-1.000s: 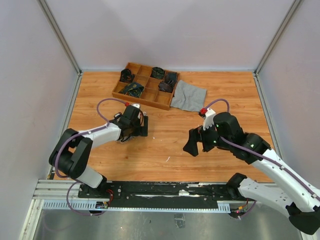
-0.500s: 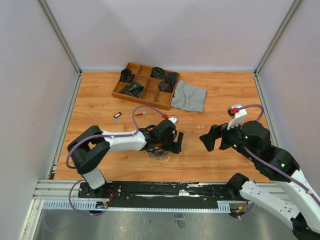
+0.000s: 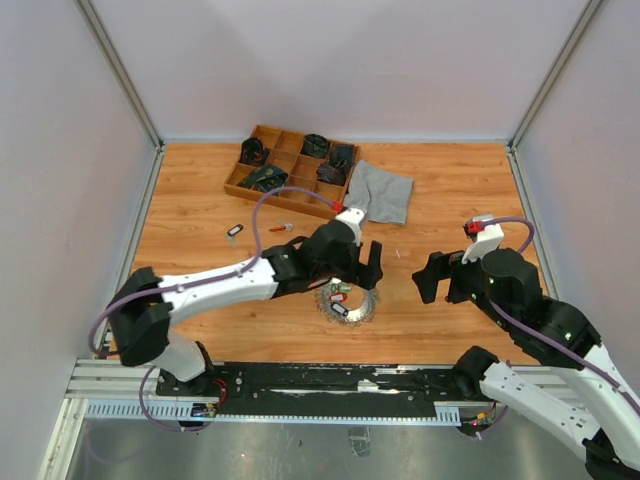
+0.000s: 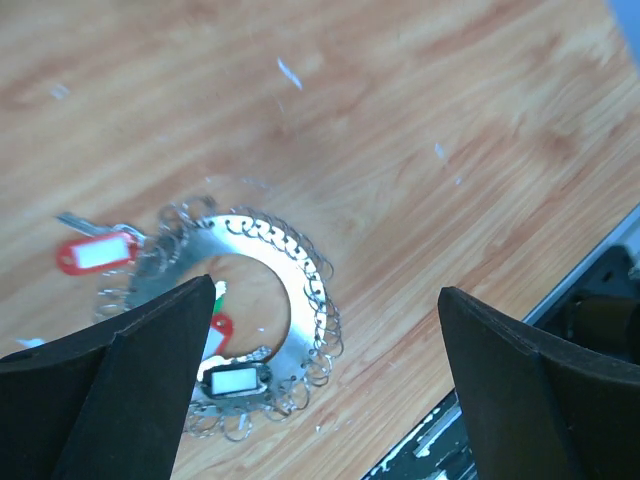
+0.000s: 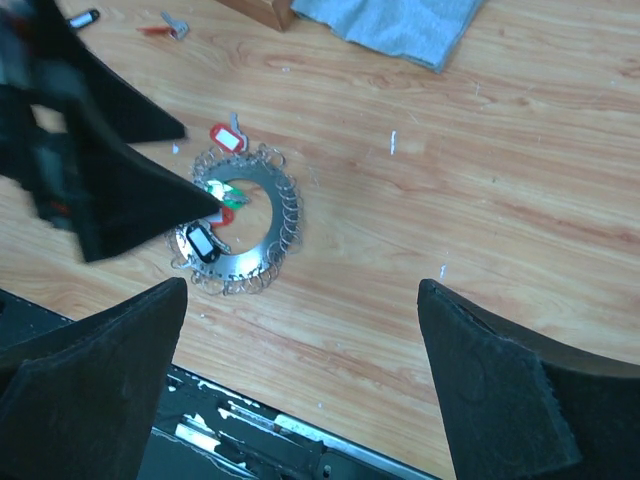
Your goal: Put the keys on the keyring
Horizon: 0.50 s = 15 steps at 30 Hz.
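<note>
Hovering over the keyring point(image 3: 347, 303), the left hand point(image 3: 356, 272) has its fingers spread wide and holds nothing. In its wrist view the ring lies flat on the counter point(image 3: 190, 200) below the gap between the two fingers, untouched as far as we can tell. The right hand point(image 3: 436, 279) is also wide open and empty, off to the right of the ring and apart from it. We see several keys at the ring: a red-tagged key point(image 4: 95, 253) at its outer edge, a white-tagged key point(image 4: 235, 380) in a dark frame on the ring's band, and green and red tags beside that. We cannot tell whether any of these are actually threaded on. Two more lie loose on the counter, well to the left of the ring and near the wooden tray point(image 3: 290, 165): a dark-tagged key point(image 3: 235, 230) and a red key point(image 3: 280, 228). A grey cloth point(image 3: 382, 192) sits just beside the tray, not involved. We judge the task partway at best. Nothing is in hand, the two loose ones are left to fetch and hook on, and those at the ring need checking.
</note>
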{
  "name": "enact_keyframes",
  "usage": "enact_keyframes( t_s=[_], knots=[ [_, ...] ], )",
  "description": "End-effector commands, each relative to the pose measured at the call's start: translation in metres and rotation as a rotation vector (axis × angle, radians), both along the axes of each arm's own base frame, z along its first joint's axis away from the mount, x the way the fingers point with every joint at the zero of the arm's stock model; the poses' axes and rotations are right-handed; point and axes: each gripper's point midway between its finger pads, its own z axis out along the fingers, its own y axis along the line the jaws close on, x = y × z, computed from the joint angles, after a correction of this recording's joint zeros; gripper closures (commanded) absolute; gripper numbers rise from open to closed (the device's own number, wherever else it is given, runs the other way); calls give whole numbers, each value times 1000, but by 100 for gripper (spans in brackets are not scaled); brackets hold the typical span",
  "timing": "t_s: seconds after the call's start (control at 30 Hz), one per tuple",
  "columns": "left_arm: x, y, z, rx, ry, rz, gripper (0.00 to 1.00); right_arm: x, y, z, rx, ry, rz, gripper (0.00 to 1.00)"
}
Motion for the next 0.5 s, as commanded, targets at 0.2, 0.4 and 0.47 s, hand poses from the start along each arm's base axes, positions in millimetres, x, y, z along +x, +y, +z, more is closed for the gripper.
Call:
enact_keyframes(
  t_s=[0.2, 0.4, 0.47],
  knots=[
    [44, 118, 50, -5, -166, 253, 0, 14, 20, -32, -70, 66, 57, 2],
    [65, 173, 48, -63, -151, 359, 0, 20, 41, -56, -120, 154, 132, 2],
    [69, 184, 48, -66, -160, 386, 0, 20, 50, -66, -122, 188, 168, 2]
  ],
)
